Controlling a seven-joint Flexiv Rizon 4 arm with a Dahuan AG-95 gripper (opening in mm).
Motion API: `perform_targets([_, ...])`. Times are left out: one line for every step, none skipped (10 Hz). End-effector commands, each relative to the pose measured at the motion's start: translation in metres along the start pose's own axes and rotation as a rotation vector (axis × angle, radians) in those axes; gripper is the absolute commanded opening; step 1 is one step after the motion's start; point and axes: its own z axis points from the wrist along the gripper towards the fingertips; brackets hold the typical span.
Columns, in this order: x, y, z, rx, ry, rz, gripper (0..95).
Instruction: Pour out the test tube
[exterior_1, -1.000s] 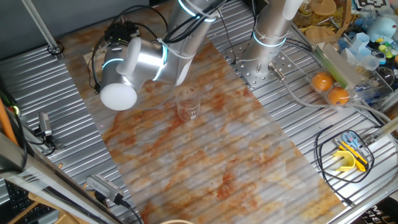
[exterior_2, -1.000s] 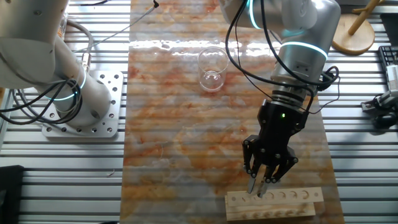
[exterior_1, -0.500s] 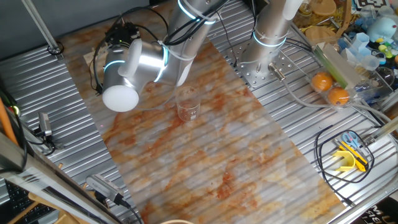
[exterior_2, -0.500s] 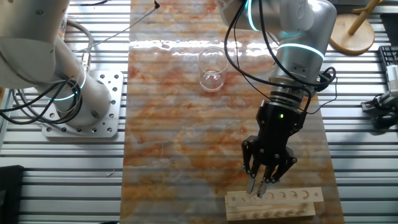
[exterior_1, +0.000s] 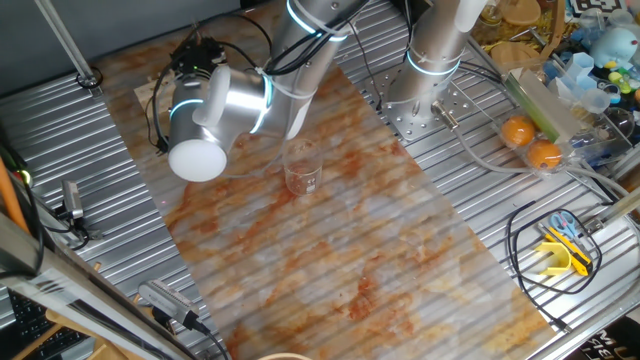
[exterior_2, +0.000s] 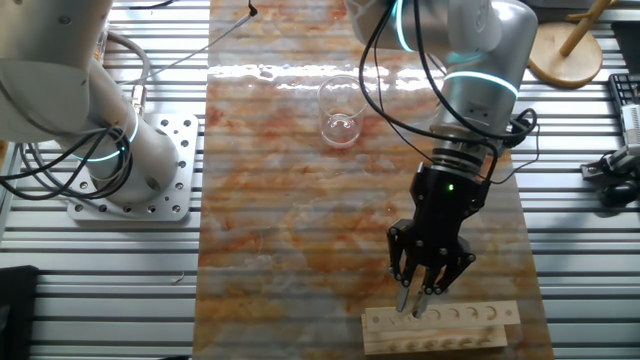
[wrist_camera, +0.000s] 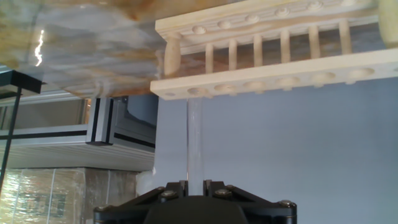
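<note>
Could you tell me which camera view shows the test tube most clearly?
The hand view: the test tube runs from the tool up to the wooden rack. In the other fixed view it is barely discernible at the tool's tips; in one fixed view the arm hides it.

The rack (exterior_2: 440, 329) is cut off by the hand view's right edge.

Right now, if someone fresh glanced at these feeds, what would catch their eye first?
The gripper, poised over the wooden rack at the mat's near edge, fingers closed on the slim test tube, whose far end is near one end of the rack. Next, the clear beaker standing alone up the orange-streaked mat.
</note>
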Motion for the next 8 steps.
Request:
perform_targets([-0.002,-0.001,0.002,0.004,-0.001,0.0,0.0])
perform_targets([-0.003,-0.001,0.002,0.006,-0.001,-0.001,0.0])
perform_targets([-0.004,-0.001,0.002,0.007,-0.001,0.0,0.0])
perform_targets([-0.007,-0.001,0.003,0.009,0.0,0.001,0.0])
perform_targets([-0.01,0.0,0.004,0.011,0.001,0.003,0.0])
perform_targets([-0.011,0.0,0.005,0.013,0.003,0.004,0.0])
perform_targets([-0.013,0.001,0.006,0.018,0.003,0.006,0.0])
perform_targets([-0.014,0.001,0.007,0.019,0.001,0.008,0.0])
